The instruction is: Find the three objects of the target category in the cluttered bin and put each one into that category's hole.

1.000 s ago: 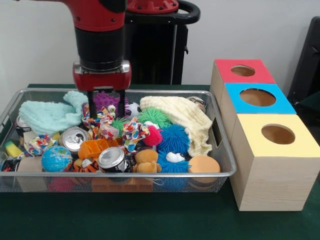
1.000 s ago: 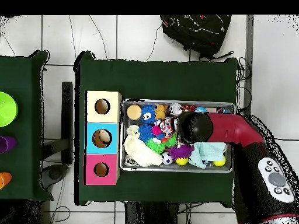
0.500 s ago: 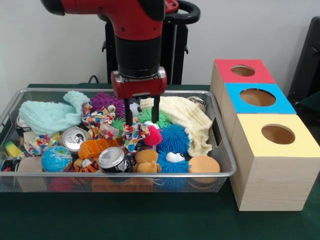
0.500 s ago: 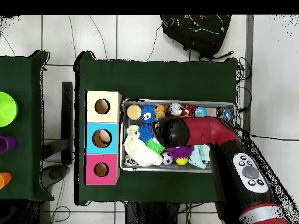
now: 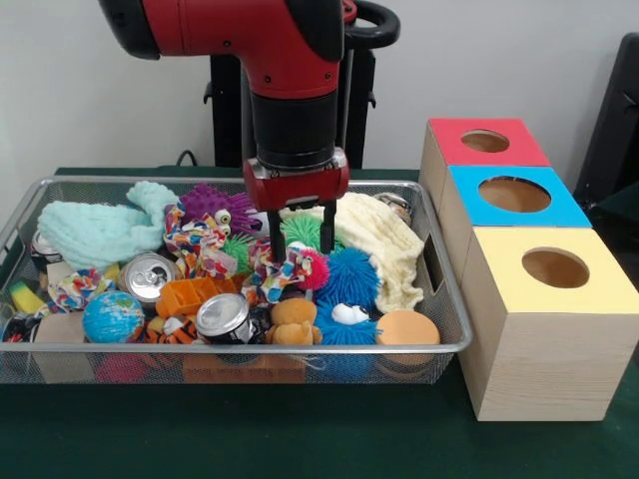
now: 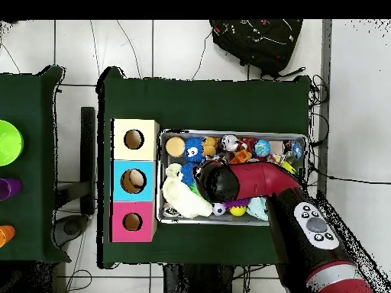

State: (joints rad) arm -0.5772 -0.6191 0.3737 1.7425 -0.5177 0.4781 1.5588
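The silver wire-mesh bin [image 5: 230, 349] is full of toys; in the overhead view [image 6: 233, 136] it sits right of the cubes. My gripper [image 5: 303, 255] is open and reaches down into the bin's middle. Its left fingertip touches or nearly touches a knotted rope toy [image 5: 276, 275]; green [image 5: 301, 229] and pink [image 5: 314, 269] spiky balls lie between the fingers. A second rope toy [image 5: 198, 239] lies by the purple plush [image 5: 214, 203]. A third [image 5: 76, 288] is at the bin's left. The yellow-topped cube's hole [image 5: 555, 267] is open, also seen from overhead [image 6: 134, 140]. From overhead the arm [image 6: 216, 183] hides the gripper.
Blue-topped [image 5: 515, 194] and red-topped [image 5: 485, 141] cubes stand behind the yellow one. The bin also holds a cream cloth [image 5: 371, 236], a mint cloth [image 5: 100, 232], cans [image 5: 224, 317], a blue spiky ball [image 5: 349, 277], a globe ball [image 5: 113, 317] and a brown plush [image 5: 293, 323].
In the front view the gripper has moved right, from over the rope toy by the purple plush to the bin's middle, and has come down beside the middle rope toy.
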